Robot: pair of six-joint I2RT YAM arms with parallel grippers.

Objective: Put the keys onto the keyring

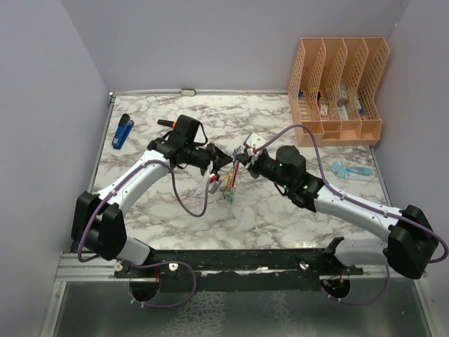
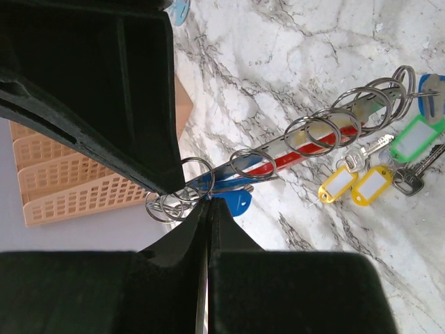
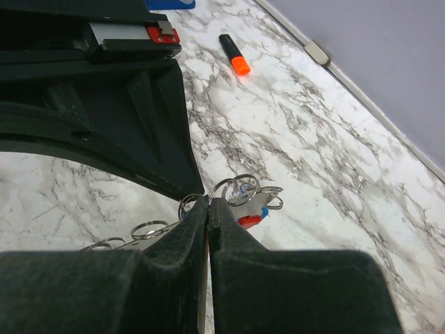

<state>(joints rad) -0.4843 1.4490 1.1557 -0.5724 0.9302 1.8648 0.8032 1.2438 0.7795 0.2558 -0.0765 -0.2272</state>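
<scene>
Silver-grey on one side and red on the other, the long D-shaped metal keyring (image 2: 295, 154) is hanging tilted above the marbled counter (image 1: 280, 210), to the left of the peach slotted plastic file organiser (image 1: 337, 130) and nearer the arm bases than it is. You are gripping its raised end with the left end effector (image 2: 208, 200), fingers pressing together on the loop. The right end effector (image 3: 208, 203) is squeezing tight at that same end, in a cluster of thin steel split rings (image 2: 313, 132). Whether it is pinching the loop or a ring is not showing.

The small metal keys (image 2: 372, 185) with yellow and green plastic tags are dangling at the lower end, on the side facing away from the organiser. A blue-tagged one is sitting just beside the left fingertips.

You are probably dealing with a light, stiff, smooth loop that is liable to slip and pivot, while the rings are likely to be swinging and sliding along it. Taking the loop across its flat bar and each key by its broad plastic head is looking safest.
</scene>
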